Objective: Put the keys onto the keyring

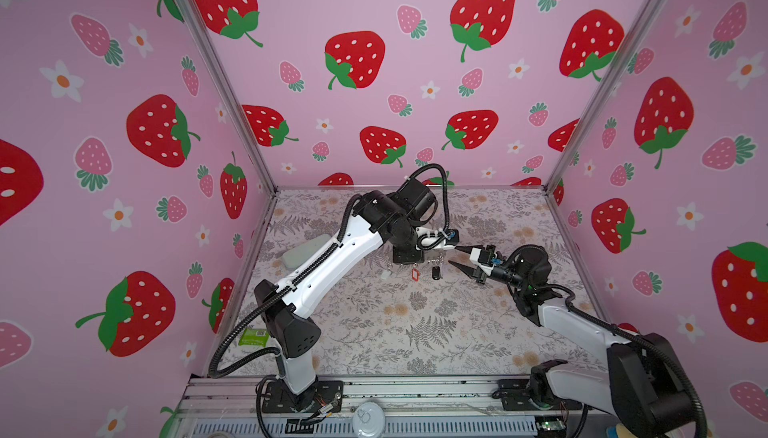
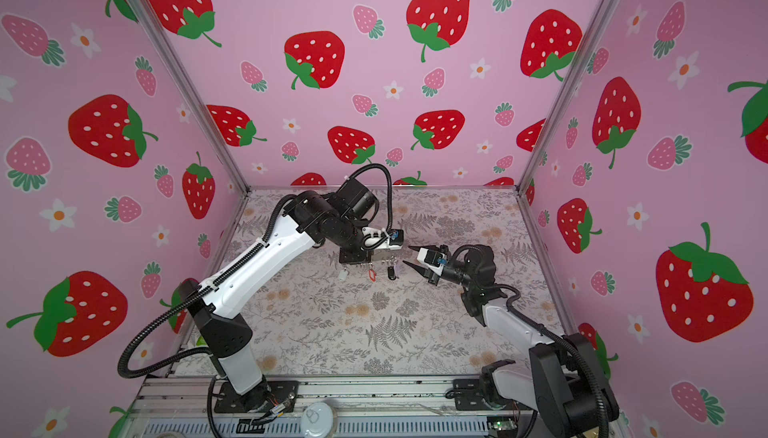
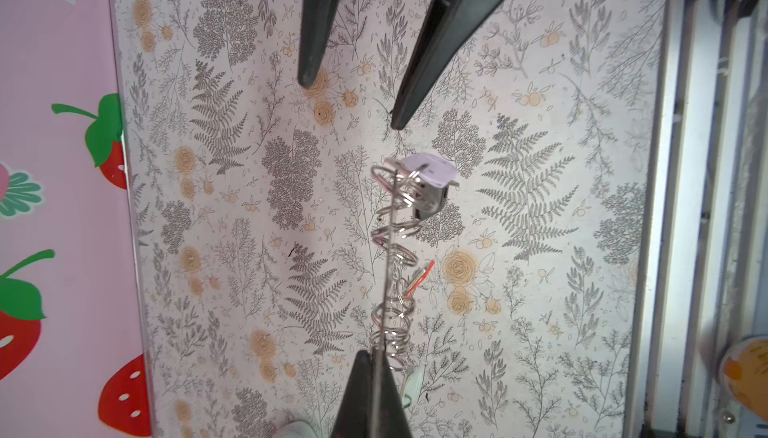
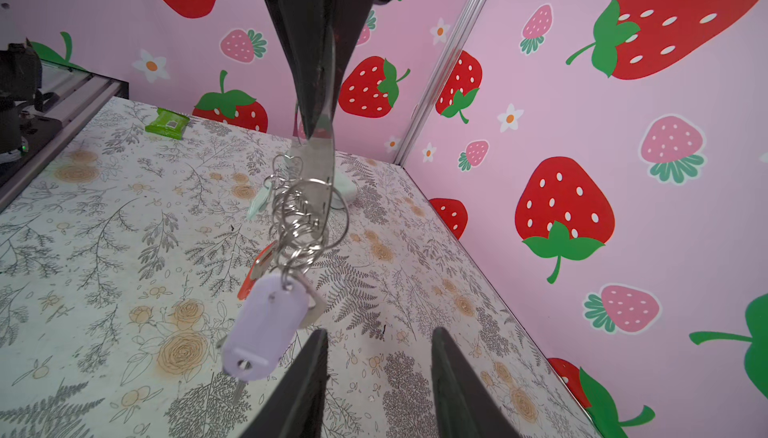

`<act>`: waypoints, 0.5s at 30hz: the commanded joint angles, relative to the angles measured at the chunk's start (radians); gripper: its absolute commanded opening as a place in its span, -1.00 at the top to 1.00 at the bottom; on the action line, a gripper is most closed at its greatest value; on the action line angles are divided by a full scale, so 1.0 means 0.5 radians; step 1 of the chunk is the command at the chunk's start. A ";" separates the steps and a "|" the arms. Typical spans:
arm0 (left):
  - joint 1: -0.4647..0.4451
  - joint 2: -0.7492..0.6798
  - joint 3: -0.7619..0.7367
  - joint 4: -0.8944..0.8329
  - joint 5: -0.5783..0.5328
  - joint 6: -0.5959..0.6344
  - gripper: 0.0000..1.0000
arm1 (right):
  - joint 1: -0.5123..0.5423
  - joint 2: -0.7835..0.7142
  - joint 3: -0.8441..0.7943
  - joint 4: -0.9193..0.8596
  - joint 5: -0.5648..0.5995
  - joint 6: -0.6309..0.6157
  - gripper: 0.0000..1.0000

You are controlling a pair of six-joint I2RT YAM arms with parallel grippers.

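Note:
My left gripper (image 1: 409,264) (image 2: 358,264) (image 3: 370,359) points down over the middle of the table, shut on the thin silvery keyring (image 3: 390,248) (image 4: 328,215). The keys hang from the ring above the table: a white-tagged one (image 1: 385,274), a red one (image 1: 416,274) (image 4: 253,273), a black one (image 1: 435,272) and a lilac one (image 3: 428,169) (image 4: 266,332). Just right of them, my right gripper (image 1: 454,256) (image 2: 407,255) (image 4: 378,334) is open with nothing between its fingers. The lilac key hangs beside one of its fingers (image 4: 316,357).
A pale grey-green case (image 1: 303,251) lies on the floral table behind the left arm. A green packet (image 1: 252,337) sits near the front left corner. Pink strawberry walls close in three sides, and a metal rail (image 1: 415,390) with the arm bases runs along the front.

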 commanded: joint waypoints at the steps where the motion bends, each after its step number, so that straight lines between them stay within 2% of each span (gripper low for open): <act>1: -0.047 0.000 0.107 -0.056 -0.236 0.121 1.00 | 0.014 0.023 -0.042 0.234 -0.063 0.131 0.12; 7: -0.112 -0.038 0.045 0.068 -0.478 0.251 1.00 | 0.027 0.039 -0.031 0.329 -0.162 0.320 0.07; 14: -0.167 -0.115 -0.110 0.450 -0.670 0.399 1.00 | 0.135 0.124 0.034 0.414 -0.233 0.503 0.10; 15: -0.179 -0.138 -0.155 0.520 -0.683 0.412 1.00 | 0.148 0.142 0.052 0.416 -0.183 0.544 0.13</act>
